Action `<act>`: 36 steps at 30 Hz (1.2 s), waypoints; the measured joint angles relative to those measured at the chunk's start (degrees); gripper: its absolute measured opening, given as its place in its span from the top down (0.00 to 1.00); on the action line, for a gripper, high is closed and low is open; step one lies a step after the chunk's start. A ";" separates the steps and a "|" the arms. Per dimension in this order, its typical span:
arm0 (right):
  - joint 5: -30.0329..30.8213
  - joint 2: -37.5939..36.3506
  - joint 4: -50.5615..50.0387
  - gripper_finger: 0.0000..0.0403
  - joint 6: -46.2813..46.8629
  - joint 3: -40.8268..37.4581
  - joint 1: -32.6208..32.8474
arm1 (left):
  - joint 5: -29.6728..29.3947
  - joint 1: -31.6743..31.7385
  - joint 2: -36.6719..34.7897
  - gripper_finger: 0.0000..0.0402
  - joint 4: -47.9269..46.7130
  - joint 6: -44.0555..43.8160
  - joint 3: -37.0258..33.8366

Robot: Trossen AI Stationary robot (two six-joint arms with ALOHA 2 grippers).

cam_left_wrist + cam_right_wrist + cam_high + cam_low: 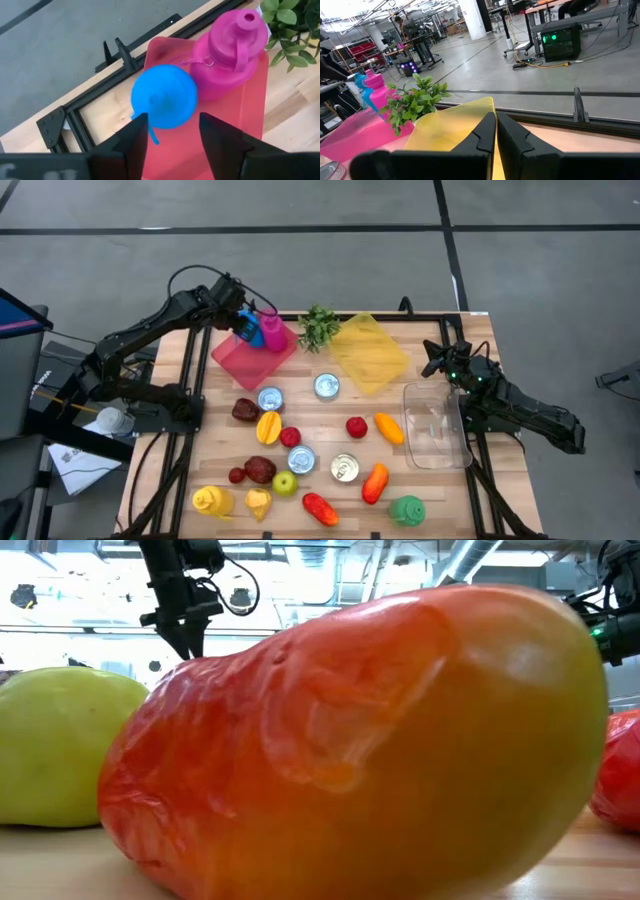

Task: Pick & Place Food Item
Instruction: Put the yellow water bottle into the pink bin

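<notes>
Left gripper (170, 137) released over blue bottle (164, 96) at eleven o'clock; lift straight, clearing pink bottle (231, 47). Right gripper (496, 132) clenched, empty.

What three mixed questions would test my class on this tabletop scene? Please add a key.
1. True or false: the blue bottle and the magenta bottle both stand on the pink tray.
2. Which gripper hangs over the pink tray? A) left B) right
3. Fill in: the leafy plant sits between the pink tray and the ____ tray.

Key
1. True.
2. A: the left gripper is there, fingers apart around nothing; the right gripper is shut by the clear container.
3. Yellow.
</notes>
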 joint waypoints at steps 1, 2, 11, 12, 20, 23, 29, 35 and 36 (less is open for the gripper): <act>-0.01 -0.02 0.00 0.97 0.50 -0.02 0.00 | -0.06 0.00 -0.01 0.55 0.34 0.00 0.00; 0.00 -0.02 0.00 0.97 0.86 0.00 0.00 | -0.08 0.00 -0.16 0.54 0.52 0.03 0.00; -0.02 -0.02 0.00 0.97 1.40 0.00 0.02 | 7.70 -1.37 -7.63 0.48 2.31 3.98 1.69; -0.02 -0.01 0.00 0.97 1.40 0.00 0.02 | 11.18 -2.02 -9.38 0.48 0.96 4.91 2.34; -0.02 -0.02 0.00 0.97 1.38 0.00 0.02 | 39.94 -20.99 -23.82 0.48 -13.10 -2.36 3.48; -0.02 0.00 -0.01 0.97 1.35 -0.01 0.02 | 41.49 -33.88 -27.44 0.51 -11.68 -17.27 3.45; -0.02 -0.01 -0.02 0.97 1.25 -0.01 0.04 | 30.76 -57.31 -27.51 0.62 -2.09 -35.10 3.48; -0.02 0.00 -0.02 0.97 2.11 -0.01 0.04 | 23.76 -70.18 -18.06 0.75 10.30 -30.16 3.45; -0.02 -0.01 -0.02 0.97 2.12 0.00 0.04 | 23.71 -71.97 -16.34 0.78 10.56 -29.22 3.54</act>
